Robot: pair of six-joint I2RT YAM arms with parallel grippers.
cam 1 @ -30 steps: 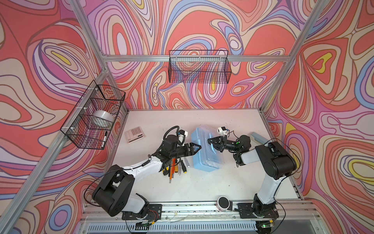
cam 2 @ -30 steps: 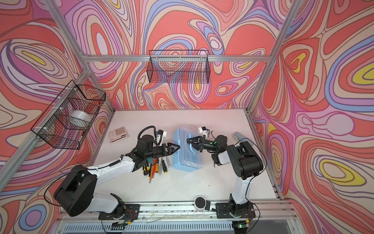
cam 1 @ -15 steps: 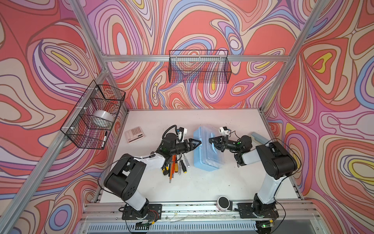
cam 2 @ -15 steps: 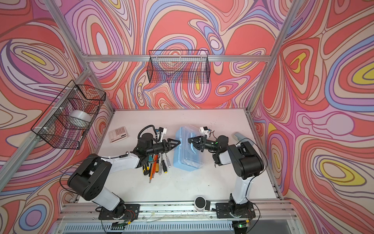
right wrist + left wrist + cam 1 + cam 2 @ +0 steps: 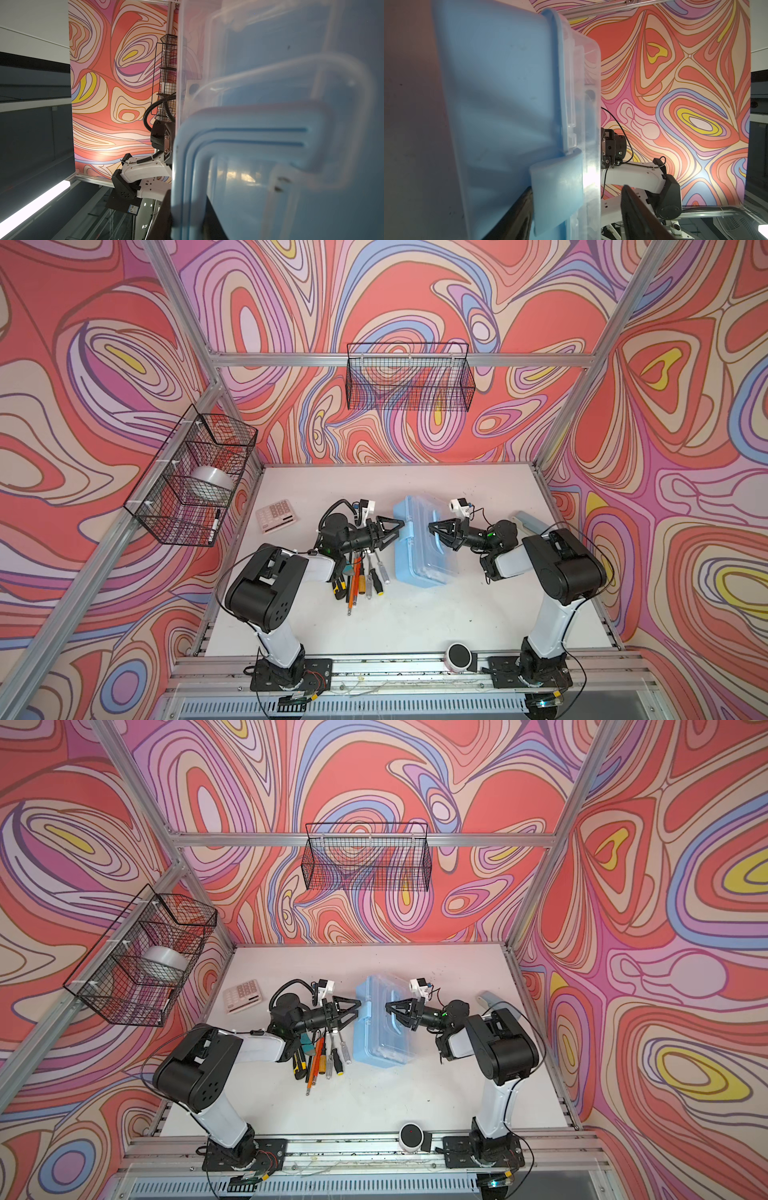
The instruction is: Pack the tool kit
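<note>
Right tool pinches the handle, left tool spread at the latch; a hard push could tip the case.

Left arm: rises from the near rail, folds at the elbow, forearm runs low and level toward the middle. Left gripper: horizontal, pointing inward, jaws parted. In the left wrist view one finger stands well apart from the other finger.

Right arm: like posture, forearm level, reaching inward. Right gripper: horizontal, facing the left gripper, near it but apart. Jaws closed on the handle.
</note>
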